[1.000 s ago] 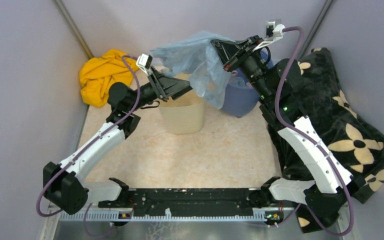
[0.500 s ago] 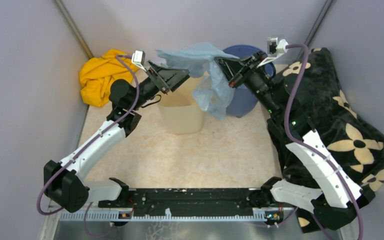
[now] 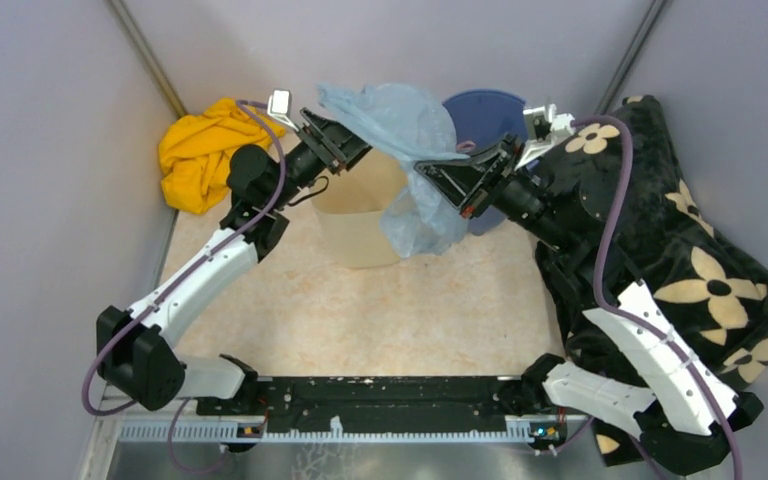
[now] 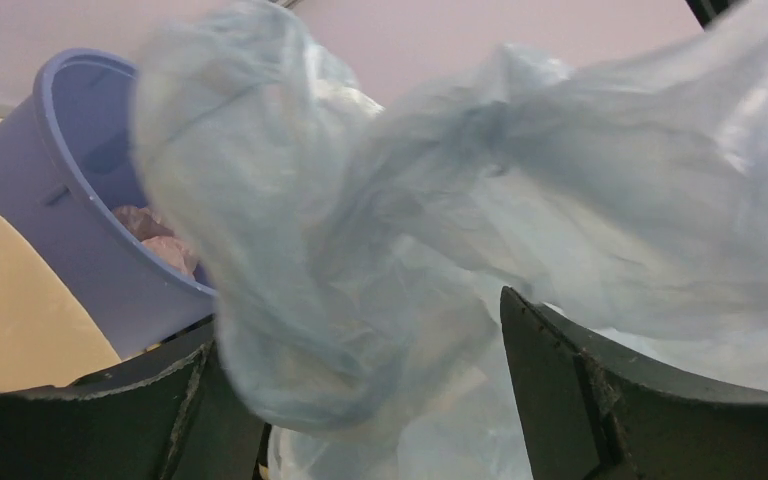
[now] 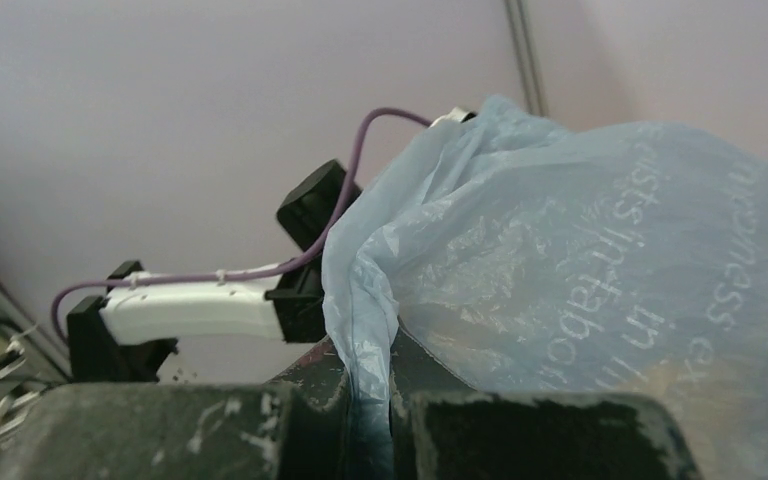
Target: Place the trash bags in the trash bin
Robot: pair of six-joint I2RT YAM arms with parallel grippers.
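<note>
Right gripper (image 3: pixel 447 178) is clamped tight on the trash bag (image 3: pixel 397 118). In the right wrist view the pale-blue film (image 5: pixel 580 280) is pinched in the seam between its two shut fingers (image 5: pixel 520 435).

Left gripper (image 3: pixel 348 140) has its jaws spread wide. In the left wrist view the two dark fingers (image 4: pixel 640 400) stand well apart with crumpled bag (image 4: pixel 390 230) bunched loosely between them, draped rather than pinched.

The bag is up in the air, stretched between the two grippers above the far right part of the trash bin (image 3: pixel 355 240). Its loose lower end hangs down along the bin's right side, and whether any of it is inside the rim cannot be told.

The bin stands upright on the table (image 3: pixel 410 310), left of the blue bucket (image 3: pixel 490 105) and touching or nearly so. The bucket (image 4: pixel 70 220) holds something pinkish.

Yellow cloth (image 3: pixel 200 150) is heaped at far left, dark flowered blanket (image 3: pixel 690 250) along the right.
</note>
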